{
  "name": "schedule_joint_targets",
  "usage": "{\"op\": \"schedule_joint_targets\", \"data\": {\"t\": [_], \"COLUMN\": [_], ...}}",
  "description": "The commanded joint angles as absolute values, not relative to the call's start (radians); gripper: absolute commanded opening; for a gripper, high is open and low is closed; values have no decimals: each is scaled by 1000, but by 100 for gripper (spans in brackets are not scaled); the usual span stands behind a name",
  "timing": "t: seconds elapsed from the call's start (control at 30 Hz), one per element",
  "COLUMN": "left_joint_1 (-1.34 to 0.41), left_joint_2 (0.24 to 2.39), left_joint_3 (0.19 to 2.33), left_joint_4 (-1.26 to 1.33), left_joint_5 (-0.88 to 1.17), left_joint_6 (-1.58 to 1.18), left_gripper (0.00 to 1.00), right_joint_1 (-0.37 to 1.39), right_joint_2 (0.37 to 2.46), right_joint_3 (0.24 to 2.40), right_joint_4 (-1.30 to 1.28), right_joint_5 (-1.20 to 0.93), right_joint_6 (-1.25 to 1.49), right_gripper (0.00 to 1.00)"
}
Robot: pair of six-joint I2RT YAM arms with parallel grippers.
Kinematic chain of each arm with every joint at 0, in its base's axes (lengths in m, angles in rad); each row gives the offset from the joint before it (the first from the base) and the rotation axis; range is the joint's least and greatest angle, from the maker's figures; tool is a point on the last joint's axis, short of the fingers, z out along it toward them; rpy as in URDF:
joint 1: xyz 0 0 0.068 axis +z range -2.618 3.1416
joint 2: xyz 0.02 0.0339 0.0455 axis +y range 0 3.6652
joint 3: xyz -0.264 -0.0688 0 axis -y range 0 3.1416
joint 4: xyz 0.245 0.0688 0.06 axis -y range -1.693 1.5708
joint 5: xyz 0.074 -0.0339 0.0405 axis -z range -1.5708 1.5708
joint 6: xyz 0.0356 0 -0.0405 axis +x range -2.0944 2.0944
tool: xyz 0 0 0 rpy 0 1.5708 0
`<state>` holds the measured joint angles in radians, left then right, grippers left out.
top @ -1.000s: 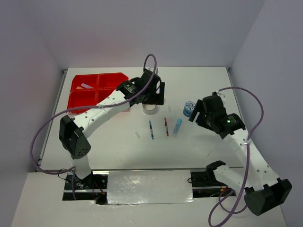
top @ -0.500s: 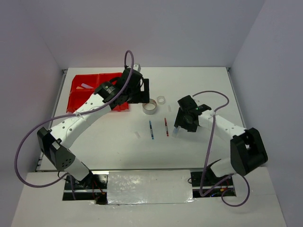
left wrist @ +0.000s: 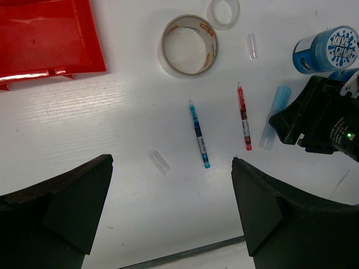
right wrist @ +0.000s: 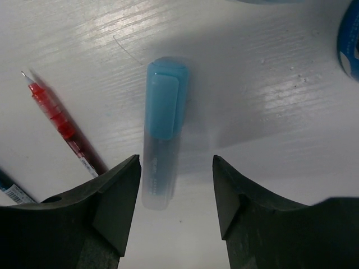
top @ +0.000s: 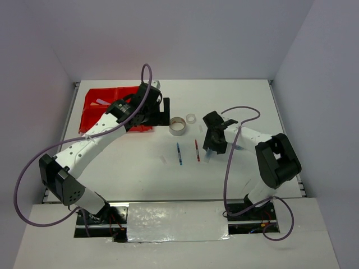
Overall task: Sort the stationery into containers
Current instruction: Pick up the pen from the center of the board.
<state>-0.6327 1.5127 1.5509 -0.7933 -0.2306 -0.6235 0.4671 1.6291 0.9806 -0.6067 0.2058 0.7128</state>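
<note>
My right gripper [right wrist: 175, 188] hangs with its fingers spread wide, straddling the near end of the light-blue stick [right wrist: 162, 129]. The stick lies flat on the white table [right wrist: 269, 84], translucent with a solid blue cap, just beside the red pen [right wrist: 59, 120]. My left gripper [left wrist: 171, 216] is spread apart too. The red bin [top: 95, 115] holds a small pale stick [top: 101, 101] in its far-left compartment.

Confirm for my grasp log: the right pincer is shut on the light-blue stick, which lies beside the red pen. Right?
Not shut. The right wrist view shows the right pincer open, straddling the light-blue stick without clamping it. The stick does lie on the table beside the red pen.
</note>
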Motion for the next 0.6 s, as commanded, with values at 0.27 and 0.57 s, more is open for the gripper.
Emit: {"op": "schedule_joint_targets", "data": {"t": [0.27,0.57], "left_joint_1": [-598,-586], "left_joint_2": [1483,1493], "left_joint_3": [1554,1536], "left_joint_4": [-765,-697], "left_joint_5": [-172,4], "left_joint_6": [-592,-640], "left_gripper": [99,99], "right_joint_1": [479,479], "right_joint_2": [1631,1412], "right_joint_3": [859,798], "right_joint_4": [-480,-439], "right_joint_5": [155,94], "right_joint_6": [713,588], "right_gripper": [50,0]}}
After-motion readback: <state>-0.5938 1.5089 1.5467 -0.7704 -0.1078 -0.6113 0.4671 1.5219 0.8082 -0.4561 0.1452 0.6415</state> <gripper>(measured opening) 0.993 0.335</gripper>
